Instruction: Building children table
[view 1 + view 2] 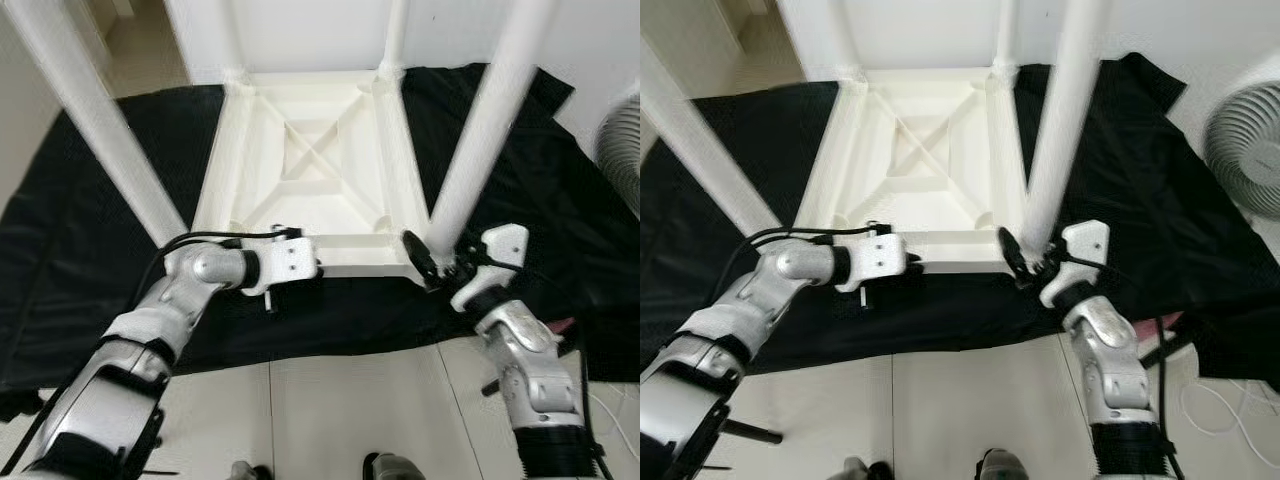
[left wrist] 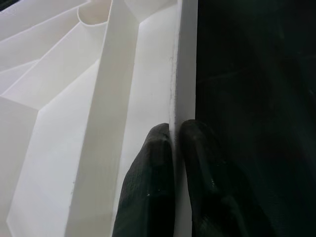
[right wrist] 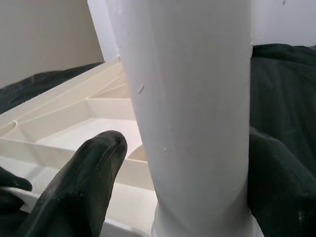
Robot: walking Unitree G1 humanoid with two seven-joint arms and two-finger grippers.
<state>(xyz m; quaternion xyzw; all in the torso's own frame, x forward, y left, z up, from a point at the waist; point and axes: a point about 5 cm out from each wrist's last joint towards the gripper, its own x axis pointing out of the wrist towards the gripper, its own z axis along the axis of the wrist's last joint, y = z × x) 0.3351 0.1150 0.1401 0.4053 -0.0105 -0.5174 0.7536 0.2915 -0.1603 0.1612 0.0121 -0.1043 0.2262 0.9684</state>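
A white children's table (image 1: 310,160) lies upside down on a black cloth (image 1: 90,260), its legs pointing up. My left gripper (image 2: 175,128) is shut on the table's near rim (image 1: 360,255), one finger (image 2: 148,187) inside the rim and one outside. My right gripper (image 1: 440,262) is open around the base of the near right leg (image 1: 490,120). One finger (image 3: 98,163) stands a small gap from the leg (image 3: 192,98); the other (image 3: 276,182) is at its far side. The near left leg (image 1: 90,110) and far right leg (image 1: 393,35) also stand upright.
A white fan (image 1: 1245,150) stands at the right beyond the cloth's edge. Pale floor tiles (image 1: 340,420) lie between me and the cloth. A white cable (image 1: 1225,400) trails on the floor at the right. A white wall backs the table.
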